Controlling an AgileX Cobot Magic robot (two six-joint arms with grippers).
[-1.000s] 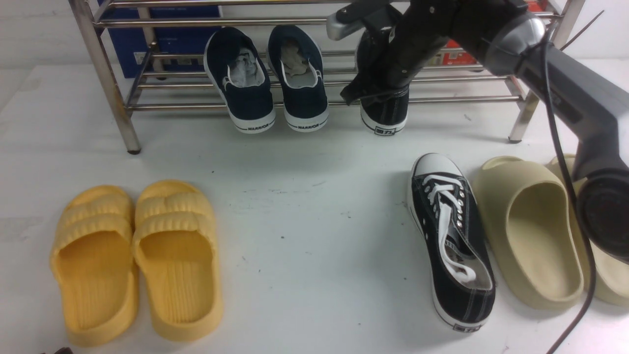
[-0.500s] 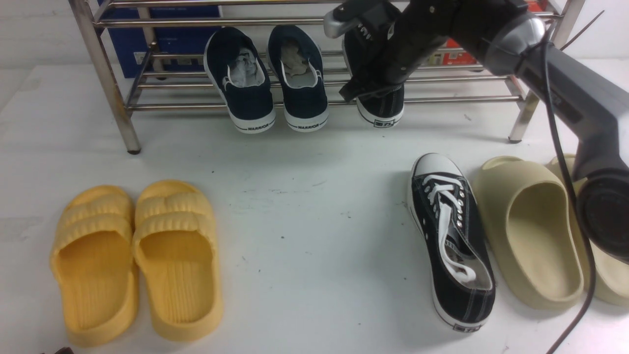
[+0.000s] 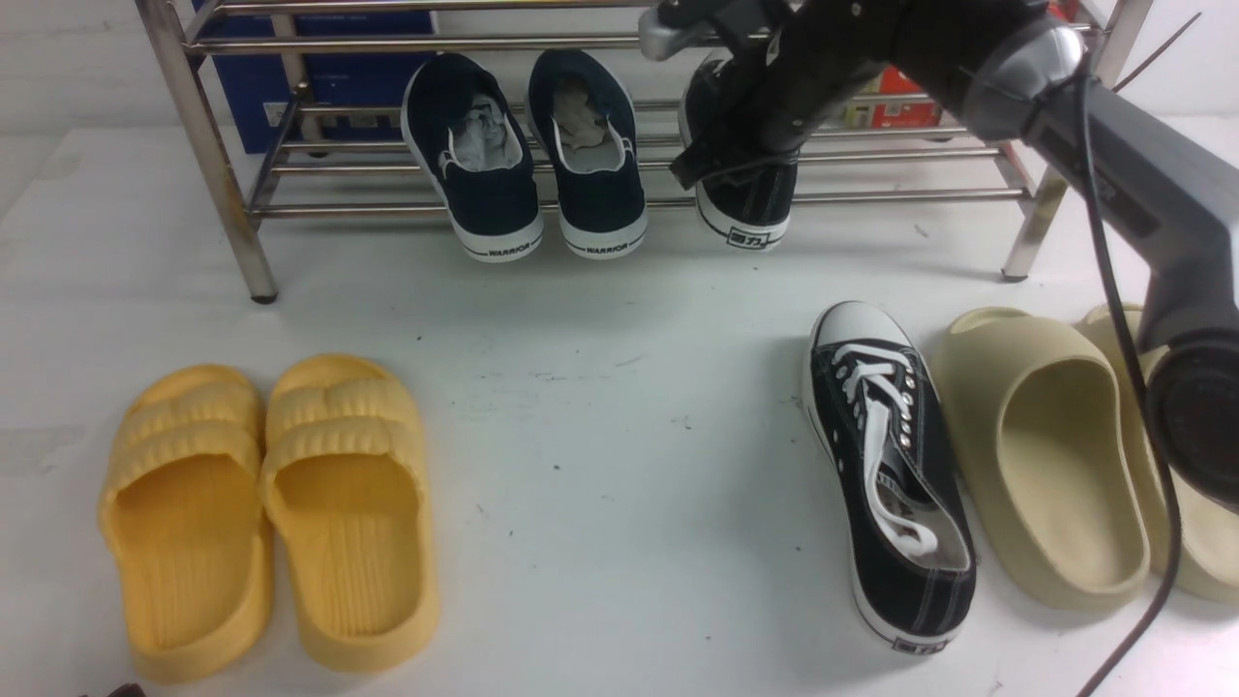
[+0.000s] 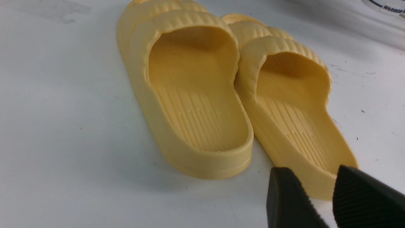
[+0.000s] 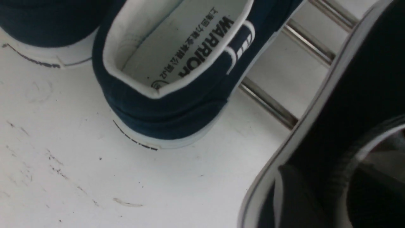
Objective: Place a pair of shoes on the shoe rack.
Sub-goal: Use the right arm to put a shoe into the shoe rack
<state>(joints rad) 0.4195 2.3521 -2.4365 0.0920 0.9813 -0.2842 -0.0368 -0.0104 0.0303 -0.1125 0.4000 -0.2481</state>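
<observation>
Landmark: shoe rack (image 3: 339, 207), at the back of the table (image 3: 619, 319). On its lower bars I see two slip-ons (image 3: 592, 184) left of centre, with one laced sneaker (image 3: 750, 208) just right of them. Before the rack's right half: second sneaker (image 3: 891, 465), with a slide pair (image 3: 1045, 465) on its right. Before the rack's left end: another slide pair (image 3: 348, 503).
</observation>
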